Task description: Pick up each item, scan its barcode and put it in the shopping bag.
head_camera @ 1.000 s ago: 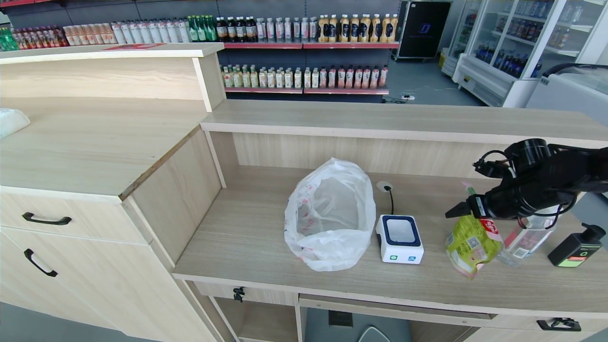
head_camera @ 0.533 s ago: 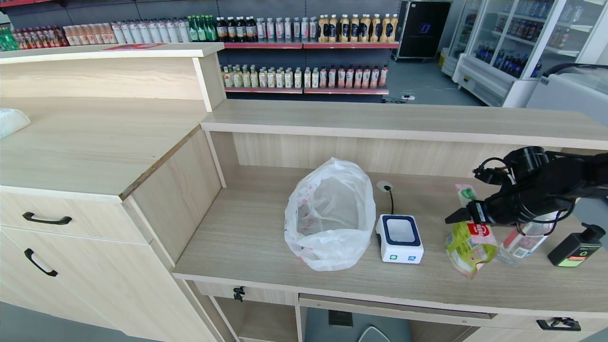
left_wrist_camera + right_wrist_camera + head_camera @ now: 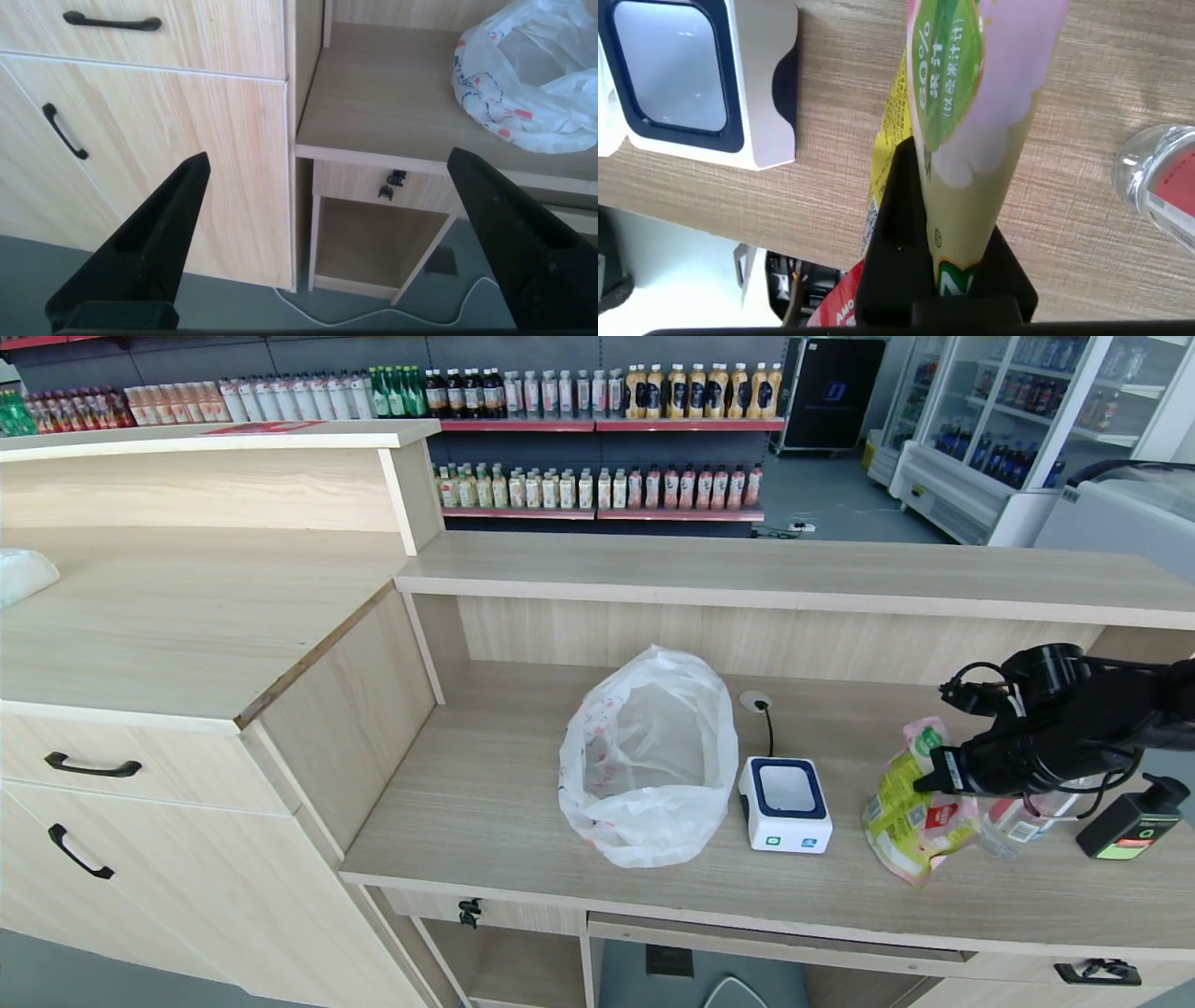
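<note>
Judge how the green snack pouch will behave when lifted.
Probably floppy and light: the pouch looks like thin, crinkled film. Pinched near its middle by the right gripper, it may swing or fold.

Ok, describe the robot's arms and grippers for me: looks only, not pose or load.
The right arm is matte black with a round, drum-shaped joint housing. Thin black cables loop beside it, and a small white label sits near the right gripper, whose fingers are flat and black. The left gripper has two black, wedge-shaped fingers tapering to points.
</note>
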Available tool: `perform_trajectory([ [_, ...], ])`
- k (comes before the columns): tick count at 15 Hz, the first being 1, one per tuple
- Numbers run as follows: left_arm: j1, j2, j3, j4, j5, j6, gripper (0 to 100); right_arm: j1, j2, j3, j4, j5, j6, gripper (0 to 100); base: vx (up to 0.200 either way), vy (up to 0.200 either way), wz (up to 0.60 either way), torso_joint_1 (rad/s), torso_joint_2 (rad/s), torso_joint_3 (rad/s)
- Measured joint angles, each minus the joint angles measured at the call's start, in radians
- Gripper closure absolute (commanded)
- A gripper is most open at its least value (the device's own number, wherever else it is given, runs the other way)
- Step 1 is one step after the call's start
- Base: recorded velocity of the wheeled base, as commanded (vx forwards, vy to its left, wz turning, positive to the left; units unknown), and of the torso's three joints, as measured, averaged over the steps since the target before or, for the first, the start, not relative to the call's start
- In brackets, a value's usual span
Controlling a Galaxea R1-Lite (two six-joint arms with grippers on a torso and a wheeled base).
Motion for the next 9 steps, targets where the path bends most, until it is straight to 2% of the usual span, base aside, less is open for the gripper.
perform_trajectory([
  [2, 0.000, 0.000, 0.000, 0.000, 0.000, 0.000, 0, -0.005, -0.024, 0.008, 0.001, 0.010, -0.028, 100, 0.000, 0.000, 0.00, 0.000, 0.00, 0.000],
  [4, 0.000, 0.000, 0.000, 0.000, 0.000, 0.000, 0, -0.009, -0.071, 0.013, 0.015, 0.100, -0.034, 100, 0.000, 0.000, 0.00, 0.000, 0.00, 0.000],
  [6, 0.000, 0.000, 0.000, 0.000, 0.000, 0.000, 0, -0.013, -0.160, 0.013, 0.060, 0.284, -0.035, 100, 0.000, 0.000, 0.00, 0.000, 0.00, 0.000],
  [9, 0.000, 0.000, 0.000, 0.000, 0.000, 0.000, 0, -0.051, -0.322, 0.004, 0.116, 0.636, -0.038, 100, 0.000, 0.000, 0.00, 0.000, 0.00, 0.000],
])
